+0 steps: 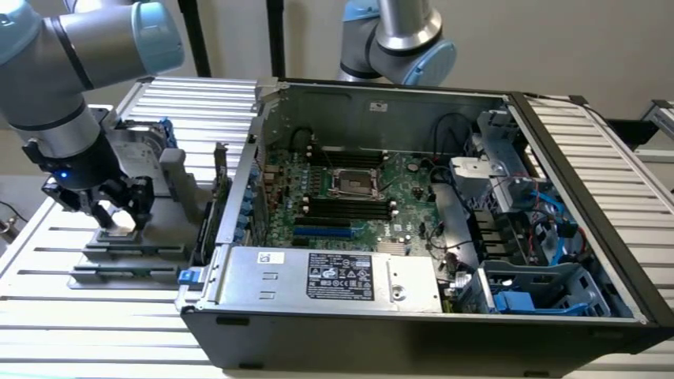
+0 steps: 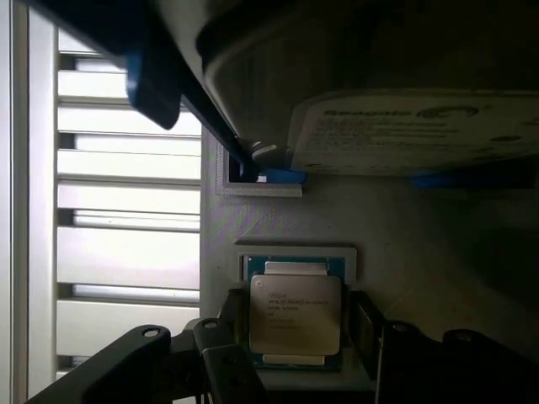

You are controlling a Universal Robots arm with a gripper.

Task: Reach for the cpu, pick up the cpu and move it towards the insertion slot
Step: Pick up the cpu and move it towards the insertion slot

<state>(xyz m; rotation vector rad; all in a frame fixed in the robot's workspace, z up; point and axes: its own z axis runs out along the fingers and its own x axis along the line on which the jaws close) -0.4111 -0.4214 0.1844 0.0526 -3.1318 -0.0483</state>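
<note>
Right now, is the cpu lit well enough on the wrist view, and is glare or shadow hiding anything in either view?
Wrist view: the cpu is evenly lit, no glare; the fingers flanking it are dark silhouettes; the hard drive is partly shadowed. Exterior view: the slatted table glares white; the insertion slot is shaded but visible.

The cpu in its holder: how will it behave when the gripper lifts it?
Likely stiff: the cpu is a flat chip with a metal top, so it shouldn't flex. Probably slippery: its thin, smooth edges give the gripper little to bite. It lies flat in the recessed grey holder, so tipping seems unlikely, though it might catch the rim if lifted tilted.
</note>
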